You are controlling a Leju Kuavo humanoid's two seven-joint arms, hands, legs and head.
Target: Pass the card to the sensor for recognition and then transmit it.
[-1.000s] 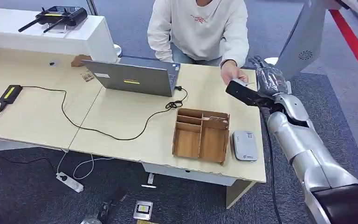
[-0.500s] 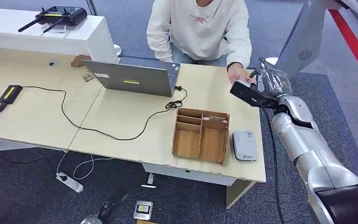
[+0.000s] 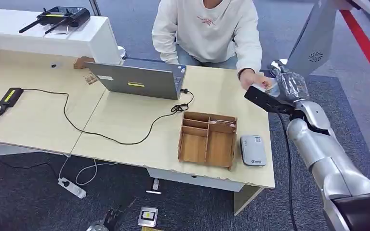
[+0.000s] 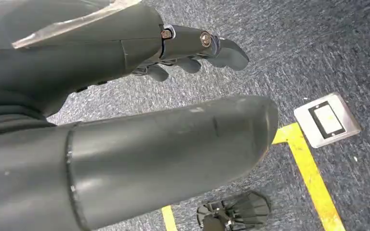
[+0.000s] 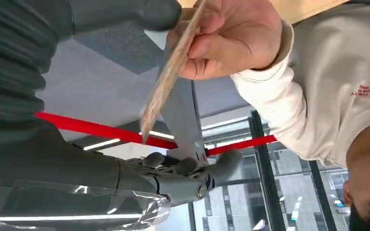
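My right hand (image 3: 289, 85) is raised beside the table's far right corner, fingers spread, facing a person's hand (image 3: 254, 79). In the right wrist view the person's hand (image 5: 231, 38) pinches a thin card (image 5: 166, 84), seen edge-on, in the gap between my thumb (image 5: 120, 12) and my fingers (image 5: 192, 175). My fingers stay apart from the card. A grey card sensor (image 3: 253, 150) lies on the table near its front right edge. My left hand (image 4: 125, 72) hangs over the carpet and holds nothing.
A wooden organiser (image 3: 207, 139) sits just left of the sensor. A laptop (image 3: 135, 79) with a black cable (image 3: 101, 130) stands at the table's far middle. The person in a white sweater (image 3: 207, 29) sits behind the table (image 3: 125, 120).
My right hand has drifted right and slightly away from the table. The person's hand has followed it with the card.
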